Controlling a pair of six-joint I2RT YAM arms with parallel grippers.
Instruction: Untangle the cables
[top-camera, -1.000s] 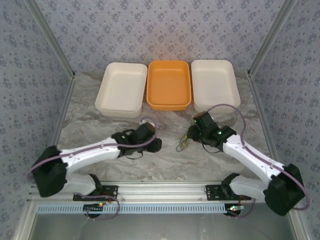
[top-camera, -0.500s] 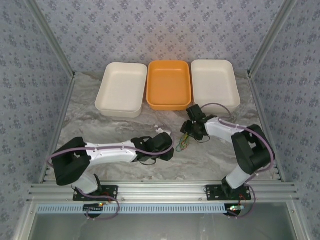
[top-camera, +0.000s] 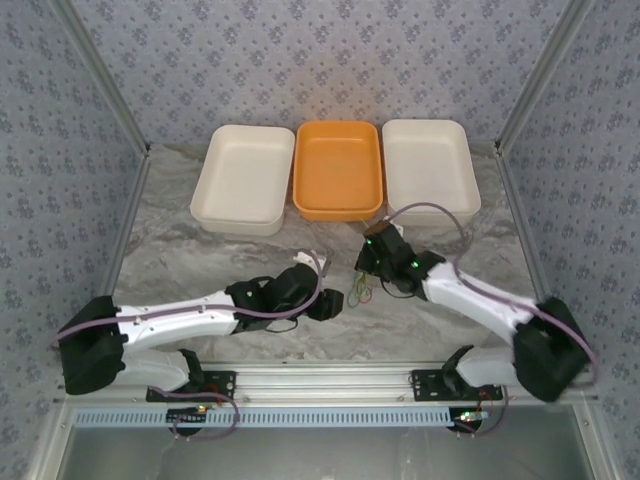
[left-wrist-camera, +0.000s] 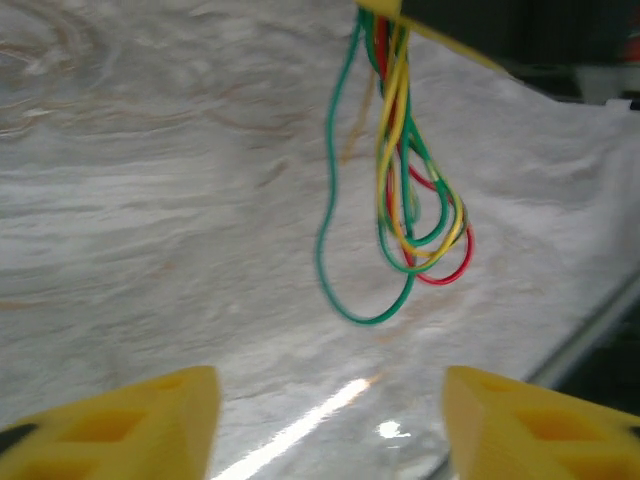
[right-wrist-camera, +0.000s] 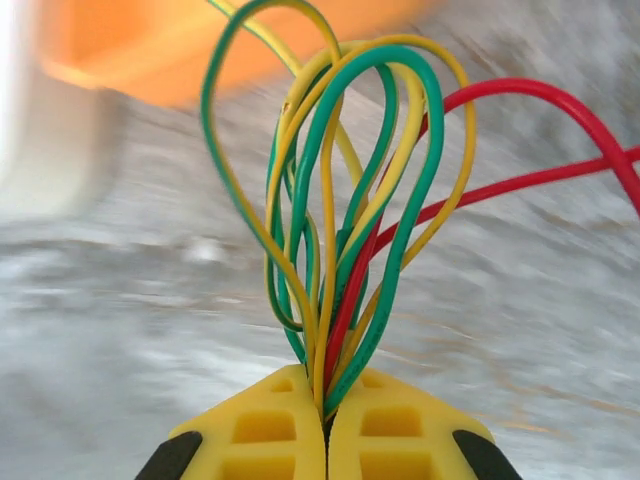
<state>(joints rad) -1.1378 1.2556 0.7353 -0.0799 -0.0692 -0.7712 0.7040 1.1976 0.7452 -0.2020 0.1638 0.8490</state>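
Note:
The cables (right-wrist-camera: 340, 200) are a bundle of thin green, yellow and red wires looped together. My right gripper (right-wrist-camera: 325, 415) is shut on the bundle, and the loops fan out past its yellow fingers (right-wrist-camera: 260, 440). From above, the right gripper (top-camera: 367, 266) holds the cables (top-camera: 359, 291) a little over the table centre, loops dangling. My left gripper (top-camera: 335, 303) sits just left of them, open and holding nothing. In the left wrist view the cables (left-wrist-camera: 400, 200) hang ahead of the left gripper (left-wrist-camera: 330, 430), beyond its spread fingers (left-wrist-camera: 150, 425).
Three trays stand in a row at the back: a cream tray (top-camera: 242, 215), an orange tray (top-camera: 338, 208) and another cream tray (top-camera: 428, 210). The marble table (top-camera: 200, 250) is walled on both sides, with a metal rail (top-camera: 320, 380) along the near edge.
The right gripper has shut on the cable bundle while its arm shifted. The left gripper moved right towards the cables and its jaws opened wider.

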